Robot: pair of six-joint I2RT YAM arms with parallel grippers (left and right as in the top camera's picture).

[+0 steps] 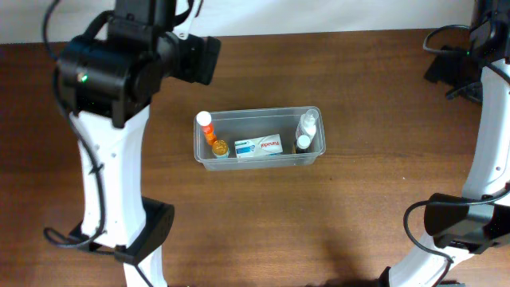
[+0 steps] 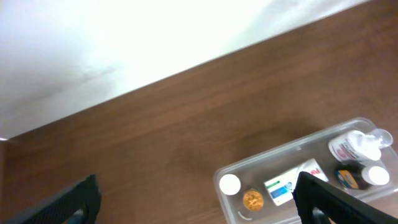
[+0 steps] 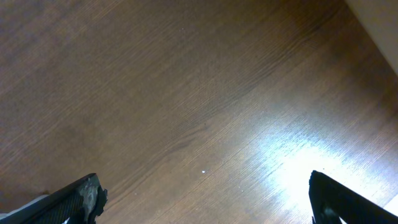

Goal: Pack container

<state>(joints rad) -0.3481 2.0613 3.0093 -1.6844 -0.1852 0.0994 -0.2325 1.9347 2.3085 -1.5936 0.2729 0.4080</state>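
Clear plastic container (image 1: 259,111) with bottles (image 1: 307,123) and a white box (image 1: 259,146) inside sits just ahead of the left gripper (image 2: 199,208) — fingers spread wide, nothing held. Right gripper (image 3: 202,208) also spread, over wooden table (image 3: 186,93) — well apart from it.

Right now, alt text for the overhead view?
A clear plastic rectangular tub sits centred on a brown wooden table, holding a white-and-blue box between orange bottles at one end and a white and a dark bottle at the other. Two white robot arms flank it.

Soft blur, glare on table (image 3: 292,162)
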